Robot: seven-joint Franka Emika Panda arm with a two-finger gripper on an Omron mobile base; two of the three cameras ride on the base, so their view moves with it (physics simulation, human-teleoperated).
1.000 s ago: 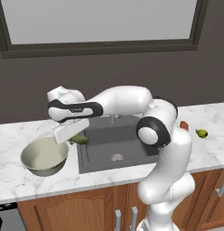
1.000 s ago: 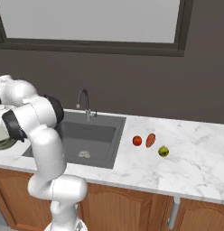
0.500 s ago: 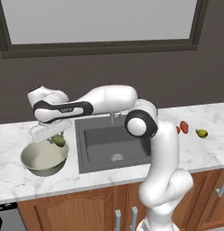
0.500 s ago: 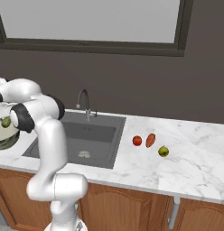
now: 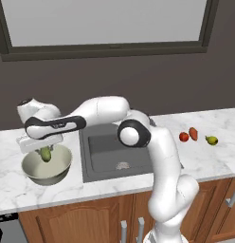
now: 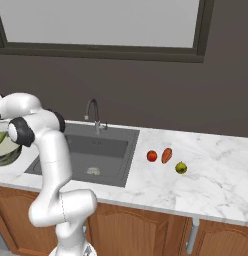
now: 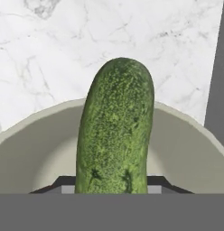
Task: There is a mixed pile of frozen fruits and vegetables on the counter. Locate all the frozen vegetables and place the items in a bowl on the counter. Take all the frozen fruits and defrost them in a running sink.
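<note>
The dark-green cucumber hangs just above the inside of the pale bowl, held in my gripper, which is shut on it. In the hand view the cucumber stands upright with the bowl right beneath it. The bowl shows at the far left edge of the right base view. To the right of the sink lie the round red fruit, the orange-red carrot-like piece and the yellow-green pear, all on the marble counter.
The curved grey faucet stands behind the sink, whose drain sits near its front. A dark wall with a window rises behind the counter. Brown cabinets run below.
The arm has swung further left and down, carrying the cucumber from beside the sink's left edge to just over the bowl. The pile of produce has not moved.
</note>
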